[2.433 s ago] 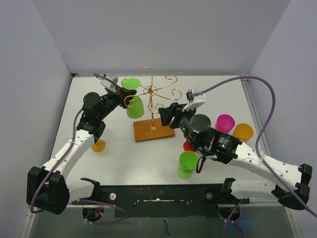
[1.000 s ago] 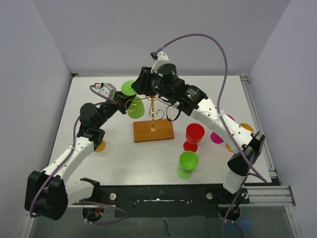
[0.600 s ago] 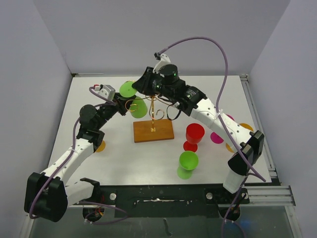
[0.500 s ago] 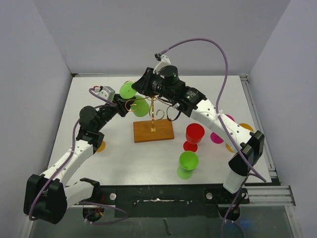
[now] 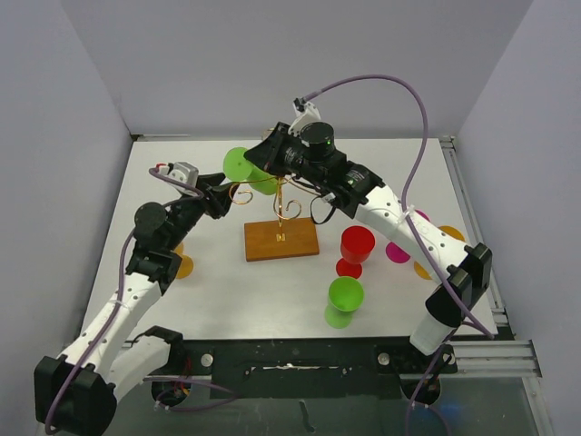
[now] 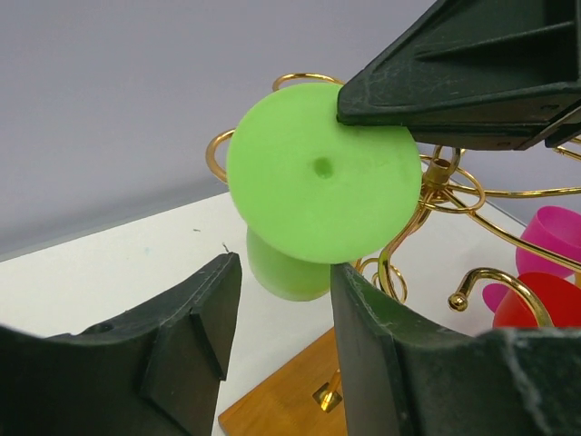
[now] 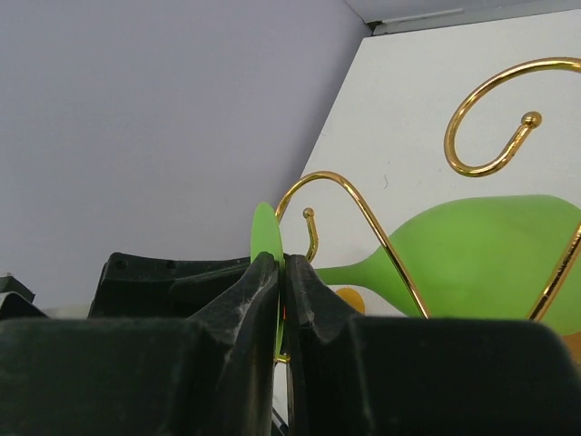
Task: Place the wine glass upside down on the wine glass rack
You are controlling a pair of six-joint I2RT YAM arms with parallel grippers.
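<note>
The green wine glass [image 5: 240, 165] hangs tilted at the left side of the gold wire wine glass rack [image 5: 282, 194]. Its round foot [image 6: 322, 173] faces the left wrist camera and its bowl [image 6: 286, 268] is lower, behind the foot. My right gripper [image 5: 264, 156] reaches over the rack and is shut on the rim of the foot [image 7: 266, 238]. The stem and bowl [image 7: 490, 250] pass behind a curled wire arm [image 7: 363, 211]. My left gripper [image 5: 221, 196] stands open just short of the glass, with nothing between its fingers [image 6: 195, 327].
The rack's wooden base [image 5: 281, 240] sits mid-table. A red glass [image 5: 356, 245] and another green glass [image 5: 345, 296] stand to the right in front. A pink glass [image 5: 398, 252] and an orange one [image 5: 423, 269] show behind the right arm. An orange foot [image 5: 182, 266] lies by the left arm.
My left gripper let go of the glass, opened and drew back to the left. My right gripper closed on the rim of the foot, and the glass tilted.
</note>
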